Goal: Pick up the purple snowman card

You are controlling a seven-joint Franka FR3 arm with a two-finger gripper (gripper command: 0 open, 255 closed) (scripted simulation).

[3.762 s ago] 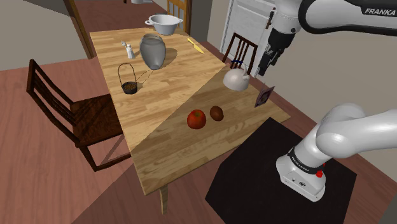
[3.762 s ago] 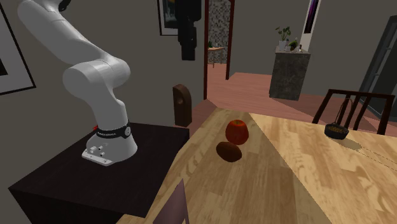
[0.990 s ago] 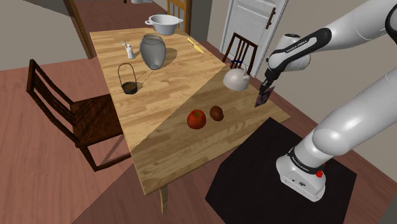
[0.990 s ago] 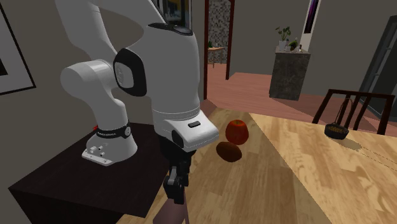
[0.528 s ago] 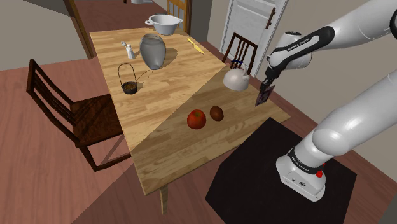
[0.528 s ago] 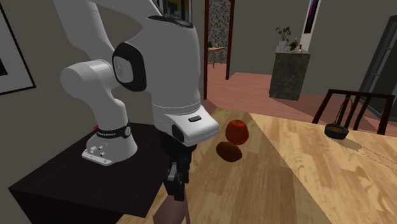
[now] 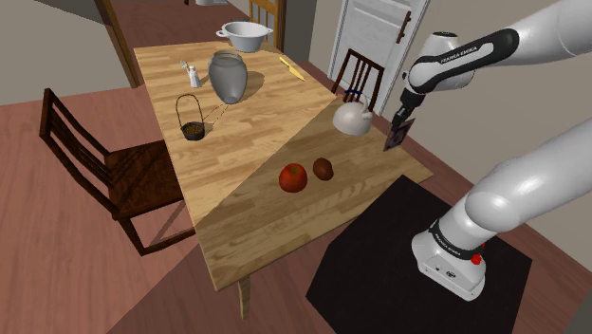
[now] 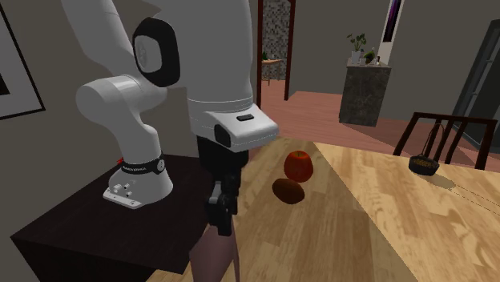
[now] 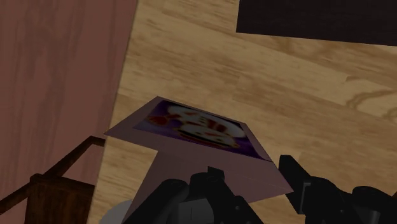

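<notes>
The purple snowman card (image 9: pixel 197 126) is a folded tent card with a white snowman picture on its purple face. My black gripper (image 9: pixel 248 173) is shut on its upper fold. In the shoulder view the card (image 7: pixel 396 139) hangs from the gripper (image 7: pixel 404 120) just above the wooden table's (image 7: pixel 247 142) edge, near the corner by the black stand. From the second exterior view the card's (image 8: pixel 210 255) plain mauve back shows below the gripper (image 8: pixel 221 210), tilted off the tabletop.
A white teapot (image 7: pixel 352 118) stands close to the card. A red apple (image 7: pixel 293 176) and a brown fruit (image 7: pixel 323 169) lie mid-table. Farther off are a dark basket (image 7: pixel 192 128), grey vase (image 7: pixel 228 76) and white bowl (image 7: pixel 247 36). Wooden chairs (image 7: pixel 104 166) flank the table.
The hand has risen and shifted slightly, carrying the card up off the tabletop. The grip on the card is the same.
</notes>
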